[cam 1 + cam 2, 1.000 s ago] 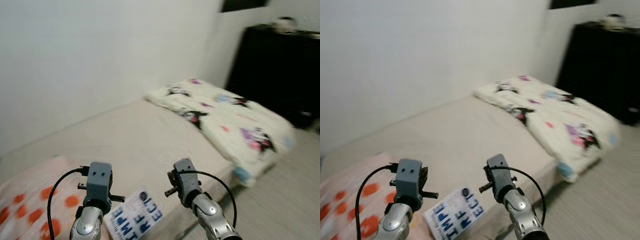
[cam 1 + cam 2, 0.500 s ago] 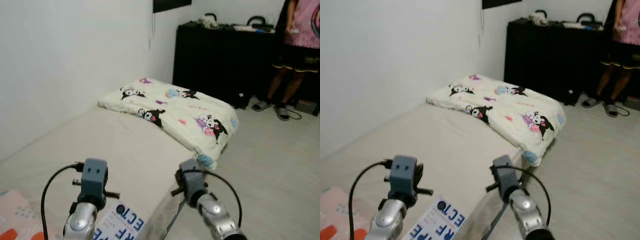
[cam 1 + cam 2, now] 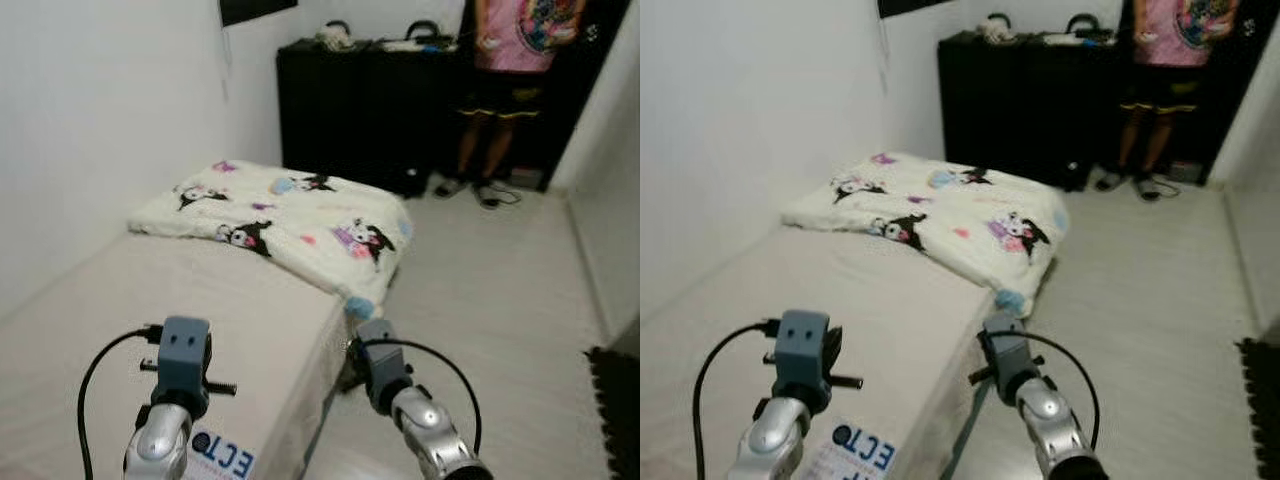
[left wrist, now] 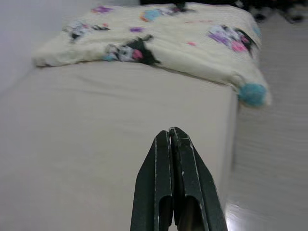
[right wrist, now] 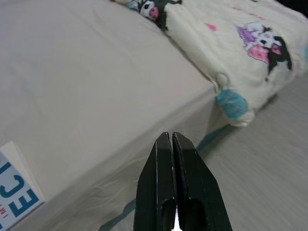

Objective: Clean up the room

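cream cartoon-print blanket [image 3: 285, 213] lies rumpled across bed [image 3: 150, 310].

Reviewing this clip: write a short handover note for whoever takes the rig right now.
Left claw: shut, empty, held over the bed.
Right claw: shut, empty, at the bed's edge.
Cartoon-print blanket lies rumpled at the bed's far end, one corner hanging over the side. A printed card lies on the mattress near the left arm.
A person stands by the black cabinet.
Done: nothing visibly tidied.
Left: blanket and card.
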You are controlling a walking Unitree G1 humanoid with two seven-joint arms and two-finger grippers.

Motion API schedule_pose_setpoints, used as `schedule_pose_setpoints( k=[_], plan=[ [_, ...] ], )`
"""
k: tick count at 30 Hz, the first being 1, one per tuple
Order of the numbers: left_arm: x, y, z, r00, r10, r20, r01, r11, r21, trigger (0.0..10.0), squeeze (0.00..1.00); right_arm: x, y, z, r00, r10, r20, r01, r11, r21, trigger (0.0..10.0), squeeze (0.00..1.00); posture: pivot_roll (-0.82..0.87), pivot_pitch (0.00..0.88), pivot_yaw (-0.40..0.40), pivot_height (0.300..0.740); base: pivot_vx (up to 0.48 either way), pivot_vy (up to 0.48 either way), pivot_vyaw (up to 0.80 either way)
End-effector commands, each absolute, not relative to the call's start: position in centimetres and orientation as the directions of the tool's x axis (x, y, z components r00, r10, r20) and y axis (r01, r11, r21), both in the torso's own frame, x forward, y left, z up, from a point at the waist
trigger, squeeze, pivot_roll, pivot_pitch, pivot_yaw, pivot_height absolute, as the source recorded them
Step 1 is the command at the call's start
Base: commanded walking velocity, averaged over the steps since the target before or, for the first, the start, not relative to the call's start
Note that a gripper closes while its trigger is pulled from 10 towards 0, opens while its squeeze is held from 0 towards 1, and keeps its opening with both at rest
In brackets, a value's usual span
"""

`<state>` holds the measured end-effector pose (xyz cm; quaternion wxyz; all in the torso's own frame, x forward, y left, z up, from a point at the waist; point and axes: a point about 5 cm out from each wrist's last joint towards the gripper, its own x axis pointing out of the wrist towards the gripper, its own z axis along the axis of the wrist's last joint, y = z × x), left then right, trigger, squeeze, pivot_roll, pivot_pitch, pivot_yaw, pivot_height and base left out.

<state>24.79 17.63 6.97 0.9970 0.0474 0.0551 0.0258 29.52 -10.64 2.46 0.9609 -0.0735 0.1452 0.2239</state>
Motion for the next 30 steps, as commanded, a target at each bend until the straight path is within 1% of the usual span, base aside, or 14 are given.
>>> schedule_pose_setpoints(
  k=[1, 11, 30],
  plan=[
    [24.80, 18.03, 6.72, 0.990, 0.073, -0.123, -0.062, 0.994, 0.093, 10.0, 0.00, 29.35, -10.42, 2.22, 0.849, 0.421, -0.320, -0.463, 0.883, -0.068, 10.0, 0.00, -0.01, 0.000, 0.023, 0.740, 0.000, 0.000, -0.69],
    [24.72, 17.92, 6.70, 0.989, 0.091, -0.119, -0.081, 0.992, 0.092, 10.0, 0.00, 29.59, -10.40, 2.34, 0.839, 0.437, -0.324, -0.483, 0.873, -0.071, 10.0, 0.00, -0.01, 0.000, -0.001, 0.740, 0.000, 0.000, -0.75],
    [24.75, 17.91, 6.80, 0.989, 0.095, -0.115, -0.084, 0.992, 0.097, 10.0, 0.00, 29.40, -10.28, 2.12, 0.834, 0.443, -0.330, -0.488, 0.870, -0.065, 10.0, 0.00, -0.01, 0.000, -0.002, 0.740, 0.000, 0.000, -0.80]
  ],
)
